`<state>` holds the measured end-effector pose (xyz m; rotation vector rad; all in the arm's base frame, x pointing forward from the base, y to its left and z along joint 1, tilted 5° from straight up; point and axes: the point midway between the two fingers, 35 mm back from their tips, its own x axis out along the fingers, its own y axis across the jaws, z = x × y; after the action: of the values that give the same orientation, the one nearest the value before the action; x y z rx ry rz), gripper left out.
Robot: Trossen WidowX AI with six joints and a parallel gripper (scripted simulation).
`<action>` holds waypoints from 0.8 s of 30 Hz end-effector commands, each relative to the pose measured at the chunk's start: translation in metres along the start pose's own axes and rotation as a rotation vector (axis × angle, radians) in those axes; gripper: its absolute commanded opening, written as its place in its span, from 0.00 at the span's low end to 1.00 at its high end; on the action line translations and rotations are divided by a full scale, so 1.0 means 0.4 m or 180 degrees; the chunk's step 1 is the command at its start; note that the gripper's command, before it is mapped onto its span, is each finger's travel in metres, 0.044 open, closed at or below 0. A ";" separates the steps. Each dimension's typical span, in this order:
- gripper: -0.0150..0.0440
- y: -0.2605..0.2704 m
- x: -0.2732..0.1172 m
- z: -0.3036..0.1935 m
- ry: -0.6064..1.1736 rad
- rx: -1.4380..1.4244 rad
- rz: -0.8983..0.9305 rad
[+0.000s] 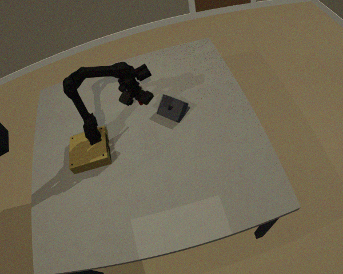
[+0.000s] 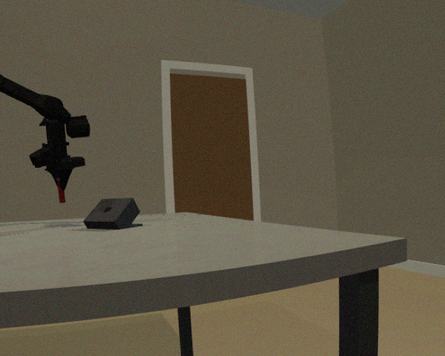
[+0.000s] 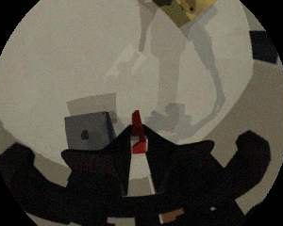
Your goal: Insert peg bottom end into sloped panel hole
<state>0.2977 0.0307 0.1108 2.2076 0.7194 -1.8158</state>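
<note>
Above the table [image 2: 215, 245], slim red peg [image 2: 60, 193]

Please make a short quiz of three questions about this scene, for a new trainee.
1. True or false: the red peg already sits inside the hole.
2. What does the gripper hold? A) nothing B) the red peg C) the sloped panel
3. Fill in: the peg hangs above the ____, off to one side of the panel.

Key: 1 false, the peg is held in the air, apart from the panel; 2 B; 3 table.
</note>
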 end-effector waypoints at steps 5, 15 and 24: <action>0.25 0.021 -0.005 -0.007 0.0113 -0.0017 -0.0032; 0.25 0.051 -0.012 -0.010 0.0255 -0.0028 -0.0054; 0.25 0.079 -0.019 -0.013 0.0386 -0.0042 -0.0064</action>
<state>0.3140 0.0059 0.1136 2.3149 0.7672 -1.7102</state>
